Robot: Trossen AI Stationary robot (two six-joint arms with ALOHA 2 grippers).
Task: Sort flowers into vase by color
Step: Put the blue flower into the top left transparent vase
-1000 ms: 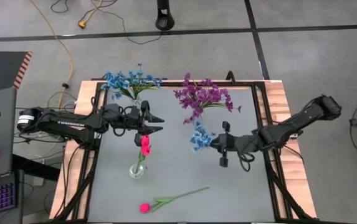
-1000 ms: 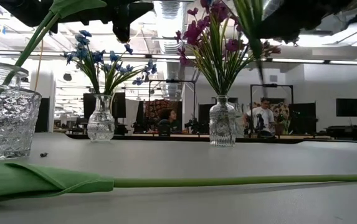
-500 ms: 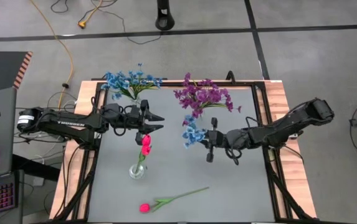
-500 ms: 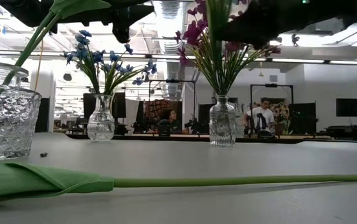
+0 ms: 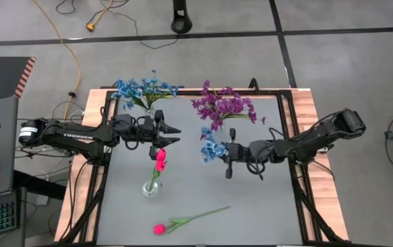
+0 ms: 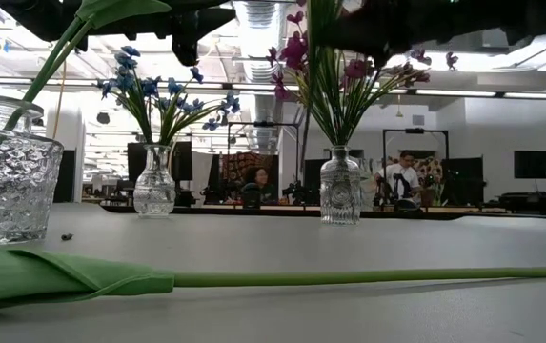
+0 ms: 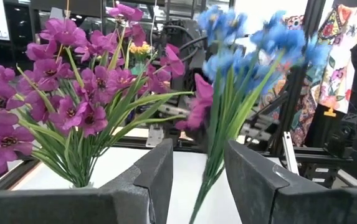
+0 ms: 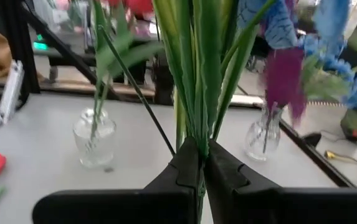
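**Carrying the blue bunch over to the blue vase without snagging the purple ones**

So the right gripper [image 5: 226, 162] is clamped tight on the stalks of a blue flower bunch [image 5: 212, 149] and holds it up above the middle of the table [image 5: 265, 206], just near-side of the purple flowers [image 5: 223, 107]. The right wrist view shows the green stems pinched right between the fingers, so the grip looks solid.

Where it needs to go, I'd say, is the vase with the other blue flowers [image 5: 143, 90] at the far left. The tricky bit is the route: the purple blooms sit close by, so it looks smart to keep the bunch high and travel left first, then far, then drop the stalks straight down into the neck (a tilted entry could tip that little vase).

The left gripper [image 5: 175, 135] hovers with its fingers apart over the pink tulip [image 5: 160, 159] standing in the near vase [image 5: 151, 189], right beside that path, so watch for a clash. One more tulip [image 5: 189, 221] lies flat near the front edge.
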